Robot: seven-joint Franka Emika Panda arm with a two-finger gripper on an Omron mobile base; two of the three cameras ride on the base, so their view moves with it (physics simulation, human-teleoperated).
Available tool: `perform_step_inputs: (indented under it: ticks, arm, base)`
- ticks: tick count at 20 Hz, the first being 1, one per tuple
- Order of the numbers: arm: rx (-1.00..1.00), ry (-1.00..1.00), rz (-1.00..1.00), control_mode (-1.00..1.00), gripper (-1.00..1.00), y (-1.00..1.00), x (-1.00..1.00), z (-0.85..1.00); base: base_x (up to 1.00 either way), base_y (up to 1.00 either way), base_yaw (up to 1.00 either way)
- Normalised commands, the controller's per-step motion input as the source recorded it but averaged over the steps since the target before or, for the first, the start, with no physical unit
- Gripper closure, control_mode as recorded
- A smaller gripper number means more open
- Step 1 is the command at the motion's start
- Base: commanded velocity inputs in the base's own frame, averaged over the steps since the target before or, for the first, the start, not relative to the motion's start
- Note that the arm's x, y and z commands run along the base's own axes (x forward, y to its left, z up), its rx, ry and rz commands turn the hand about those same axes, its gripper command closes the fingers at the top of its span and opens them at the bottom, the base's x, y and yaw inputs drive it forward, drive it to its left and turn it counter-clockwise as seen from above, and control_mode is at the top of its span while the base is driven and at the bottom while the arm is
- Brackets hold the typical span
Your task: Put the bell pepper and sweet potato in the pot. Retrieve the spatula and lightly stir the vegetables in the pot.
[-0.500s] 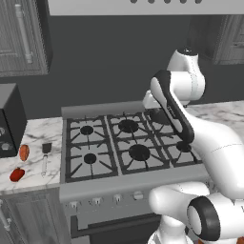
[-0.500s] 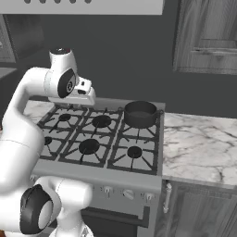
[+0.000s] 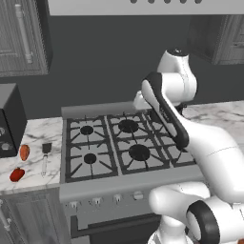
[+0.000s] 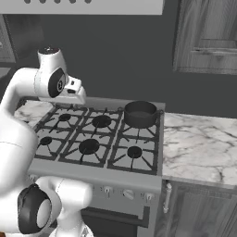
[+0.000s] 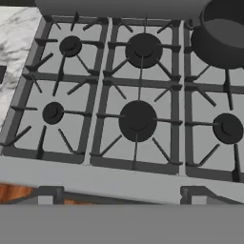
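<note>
Fingers apart [image 4: 79,98] — one pot [image 4: 140,114]

Kitchen stove scene: no legible text.
No lettering, brand, number or sign can be read on any surface; the stove [image 3: 128,143] front carries plain knobs without readable markings, and the cabinets, counter and dark appliance at the left show no labels.

Marble counter [image 3: 40,131] (left of stove) bears sweet potato [image 3: 24,152], spatula [image 3: 45,157], bell pepper [image 3: 16,175]
</note>
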Motion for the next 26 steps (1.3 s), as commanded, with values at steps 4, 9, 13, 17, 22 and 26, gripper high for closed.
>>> perform_step_inputs:
  ticks: [4,9,13,17,22,26]
  arm:
    - [0.00,-0.13,0.07,-1.00,-1.00,0.62,-0.72,-0.08]
    - [0.00,-0.03,0.09,-1.00,-1.00,0.54,-0.98,-0.01]
    - [0.01,-0.23,0.03,-1.00,-1.00,0.98,-0.66,-0.41]
    - [0.05,-0.12,-0.05,-1.00,-1.00,-0.09,-0.23,-0.01]
    - [0.22,-0.05,-0.24,-1.00,-1.00,-0.80,-0.20,0.02]
    - [0.00,0.00,0.00,-1.00,-1.00,0.00,-0.04,0.00]
  base:
    - [0.00,0.00,0.00]
    - [0.00,0.00,0.00]
    - [0.00,0.00,0.00]
    - [0.00,0.00,0.00]
    - [0.00,0.00,0.00]
    - [0.00,0.00,0.00]
